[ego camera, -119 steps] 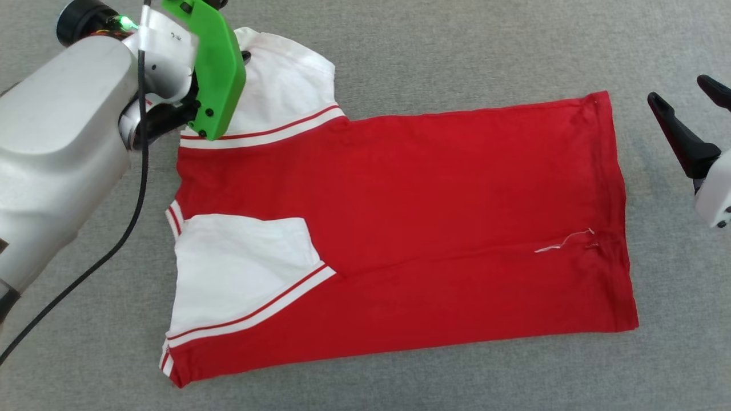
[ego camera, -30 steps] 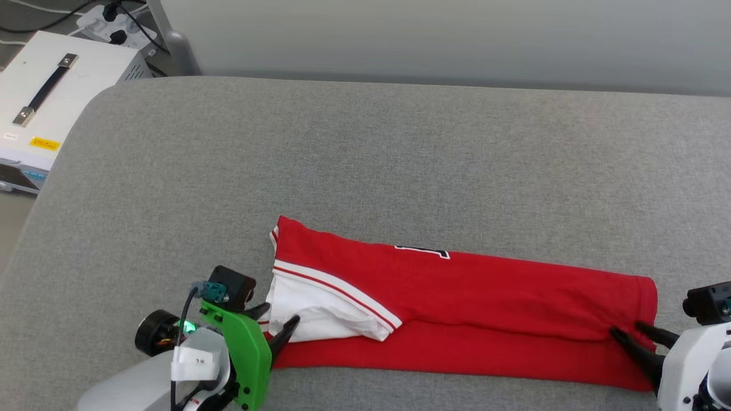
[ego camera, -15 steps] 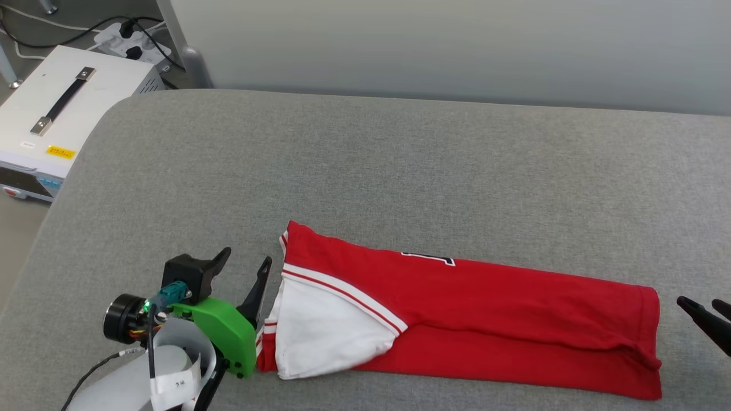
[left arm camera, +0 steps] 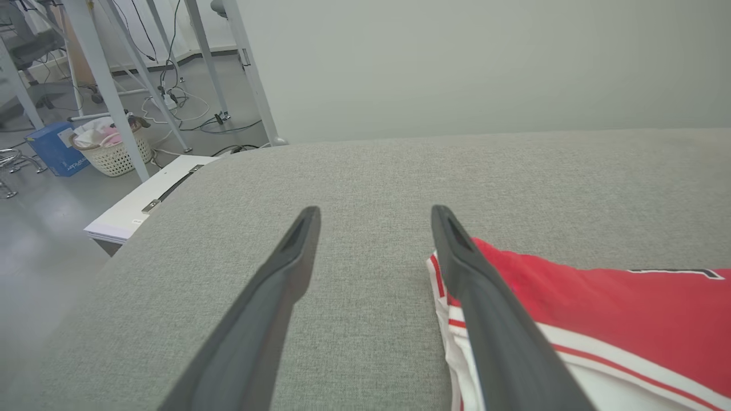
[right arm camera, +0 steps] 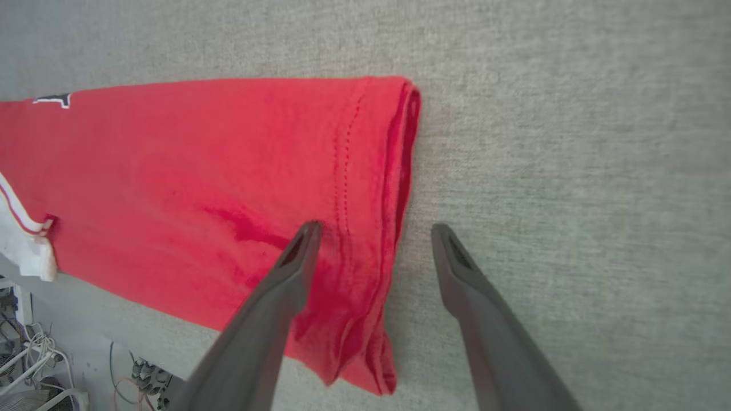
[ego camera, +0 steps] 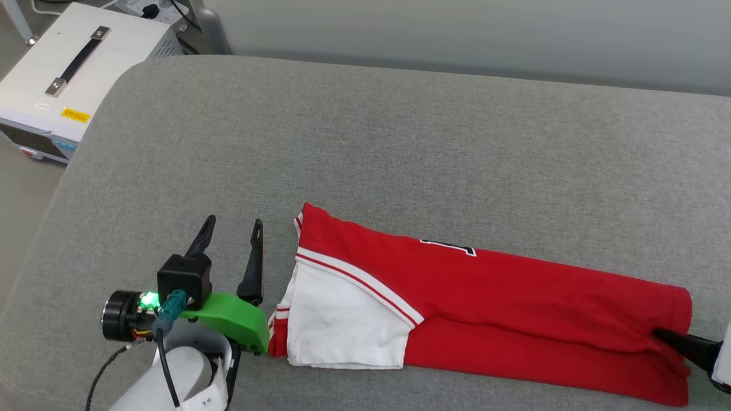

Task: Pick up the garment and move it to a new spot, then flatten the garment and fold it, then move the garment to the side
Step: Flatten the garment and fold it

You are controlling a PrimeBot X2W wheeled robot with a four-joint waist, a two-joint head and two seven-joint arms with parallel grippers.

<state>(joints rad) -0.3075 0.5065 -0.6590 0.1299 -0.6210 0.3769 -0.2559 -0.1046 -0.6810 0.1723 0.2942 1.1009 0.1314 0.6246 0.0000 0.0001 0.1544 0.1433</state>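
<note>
garment [ego camera: 514, 308] lies as a long folded strip on the bench's [ego camera: 400, 142] near side, soft, light, floppy; left hand [ego camera: 234, 221] spread beside sleeve end, right hand [right arm camera: 375, 228] spread astride hem, both empty, so I'd pinch all layers at end corners.

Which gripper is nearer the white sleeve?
Left. The left gripper sits just beside the white sleeve; the right gripper straddles the red hem at the opposite end.

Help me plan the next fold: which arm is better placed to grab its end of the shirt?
Probably right. The right gripper, open, straddles the hem of the garment, while the left gripper, also open, stands beside the sleeve end over bare cushion.
</note>
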